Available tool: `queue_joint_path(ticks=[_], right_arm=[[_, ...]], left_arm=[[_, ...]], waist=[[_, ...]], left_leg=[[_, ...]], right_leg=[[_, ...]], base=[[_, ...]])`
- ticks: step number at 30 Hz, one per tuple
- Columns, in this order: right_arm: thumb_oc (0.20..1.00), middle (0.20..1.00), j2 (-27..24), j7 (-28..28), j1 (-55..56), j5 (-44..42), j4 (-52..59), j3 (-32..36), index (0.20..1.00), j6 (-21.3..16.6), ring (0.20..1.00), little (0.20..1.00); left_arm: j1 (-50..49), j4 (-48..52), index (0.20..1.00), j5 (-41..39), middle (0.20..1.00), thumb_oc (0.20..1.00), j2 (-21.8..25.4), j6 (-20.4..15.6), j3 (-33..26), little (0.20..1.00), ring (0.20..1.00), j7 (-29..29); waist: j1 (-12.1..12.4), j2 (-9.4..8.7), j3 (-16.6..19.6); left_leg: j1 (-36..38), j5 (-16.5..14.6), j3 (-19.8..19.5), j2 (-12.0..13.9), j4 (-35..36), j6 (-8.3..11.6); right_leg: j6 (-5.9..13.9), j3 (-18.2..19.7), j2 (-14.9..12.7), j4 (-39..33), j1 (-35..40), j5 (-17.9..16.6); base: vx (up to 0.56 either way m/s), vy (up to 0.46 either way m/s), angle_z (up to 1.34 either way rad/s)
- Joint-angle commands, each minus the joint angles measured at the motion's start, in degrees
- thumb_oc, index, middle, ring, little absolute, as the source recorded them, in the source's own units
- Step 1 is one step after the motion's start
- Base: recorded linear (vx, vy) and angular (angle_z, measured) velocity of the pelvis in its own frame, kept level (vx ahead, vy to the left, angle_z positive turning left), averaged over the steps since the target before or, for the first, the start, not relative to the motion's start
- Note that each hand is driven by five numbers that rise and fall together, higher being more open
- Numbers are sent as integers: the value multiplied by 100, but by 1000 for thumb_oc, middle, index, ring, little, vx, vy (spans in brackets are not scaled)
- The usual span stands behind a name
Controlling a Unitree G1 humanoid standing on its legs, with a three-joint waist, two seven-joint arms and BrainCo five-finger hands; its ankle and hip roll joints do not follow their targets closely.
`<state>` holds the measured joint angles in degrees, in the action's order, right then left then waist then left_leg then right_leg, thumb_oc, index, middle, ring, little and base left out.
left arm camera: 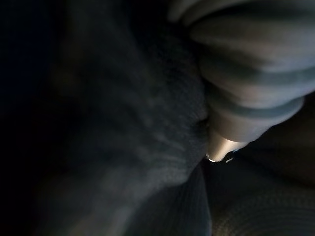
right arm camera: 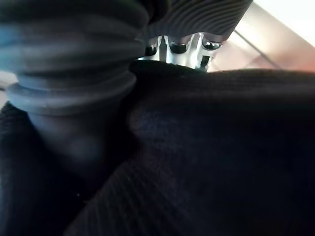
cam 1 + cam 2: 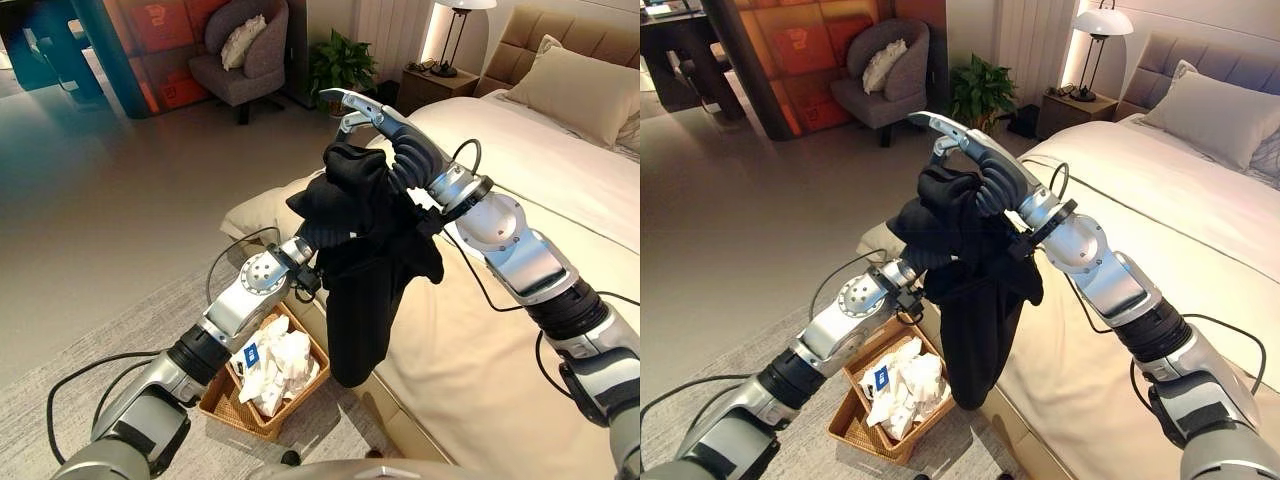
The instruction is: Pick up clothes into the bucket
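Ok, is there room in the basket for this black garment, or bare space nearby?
The wicker basket is crowded with white clothes. Free patches: the rug left of it and the bed beside the hanging black garment.

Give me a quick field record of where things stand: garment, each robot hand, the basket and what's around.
garment: black knit garment, held up in the air, its lower end hanging above the basket's edge beside the bed
right robot hand: right robot hand at the top of the garment, silver fingers straight, cloth draped under it
left robot hand: buried in the garment, fingers hidden
basket: woven basket on the floor by the bed, already holding white cloth
bed: bed with pale cover, to the robot's right
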<state>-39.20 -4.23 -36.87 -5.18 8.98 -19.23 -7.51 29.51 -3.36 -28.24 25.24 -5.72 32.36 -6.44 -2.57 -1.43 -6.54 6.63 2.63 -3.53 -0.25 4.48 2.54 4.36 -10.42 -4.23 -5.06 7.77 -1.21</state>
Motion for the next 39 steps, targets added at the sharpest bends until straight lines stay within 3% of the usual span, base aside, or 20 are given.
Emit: queue_joint_path(ticks=[1,3,5,6,9,12,17,26,31,39], right_arm=[[1000,1000,-170,259,771,-199,288,912,1000,-235,1000,1000],[1000,1000,-131,313,1255,-182,198,1232,1000,-222,1000,1000],[1000,1000,17,490,2290,53,-190,1915,1000,-188,1000,1000],[1000,1000,23,488,2311,56,-179,1918,1000,-186,1000,1000],[1000,1000,618,603,3579,393,-791,2566,1000,-78,1000,1000],[1000,1000,936,766,4164,820,-1285,2734,1000,-98,1000,1000],[1000,1000,1045,605,4669,873,-2968,2370,1000,-151,1000,1000],[1000,1000,1043,480,4590,1008,-4600,1568,1000,-138,1000,1000],[1000,1000,942,438,4524,1031,-4775,1224,1000,-196,1000,1000],[1000,1000,889,584,4278,921,-4709,896,1000,-377,1000,1000]], left_arm=[[-75,-51,200,111,200,200,49,-289,-705,200,200,160],[-330,30,200,137,200,200,140,-302,-907,200,200,161],[-1075,225,200,102,200,200,389,-387,-1707,200,200,224],[-1097,242,200,103,200,200,394,-380,-1707,200,200,224],[-2285,567,200,337,200,200,395,-471,-2869,200,200,371],[-2842,912,200,756,200,200,302,-593,-3577,200,200,613],[-2993,949,200,1017,200,200,579,-902,-4455,200,200,1051],[-2438,251,200,1750,200,200,1102,-1155,-4926,200,200,2208],[-1965,-574,200,1606,200,200,1700,-1261,-4870,200,200,2604],[-1524,-1392,200,1564,200,200,2105,-1347,-4516,200,200,2966]], waist=[[-90,-224,242],[-91,-228,239],[-86,-234,188],[-85,-237,200],[-67,-249,126],[-51,-254,62],[-28,-303,-146],[20,-411,-677],[-7,-463,-972],[-58,-564,-1499]], left_leg=[[-170,-639,-171,-54,-604,-96],[-177,-640,-174,-51,-599,-98],[-193,-640,-158,-48,-591,-96],[-191,-642,-157,-48,-590,-96],[-216,-663,-145,-48,-601,-100],[-232,-722,-158,-40,-614,-97],[-429,-679,-169,-45,-675,-49],[-1130,-586,-212,-113,-1004,3],[-1518,-561,-190,-100,-1255,26],[-2129,-675,-140,-83,-1869,3]], right_leg=[[421,127,-456,650,-224,229],[422,124,-457,657,-238,230],[426,125,-463,665,-267,222],[426,125,-462,664,-265,224],[421,139,-452,666,-307,225],[412,148,-425,683,-337,282],[416,124,-412,717,-525,241],[413,129,-431,879,-1121,108],[437,183,-461,965,-1448,16],[436,353,-526,1342,-1977,24]], base=[[0,0,0],[0,0,0],[0,0,0],[-18,8,-6],[-9,11,-5],[-17,3,-1],[-64,6,1],[-102,9,0],[-59,27,0],[-60,34,-4]])
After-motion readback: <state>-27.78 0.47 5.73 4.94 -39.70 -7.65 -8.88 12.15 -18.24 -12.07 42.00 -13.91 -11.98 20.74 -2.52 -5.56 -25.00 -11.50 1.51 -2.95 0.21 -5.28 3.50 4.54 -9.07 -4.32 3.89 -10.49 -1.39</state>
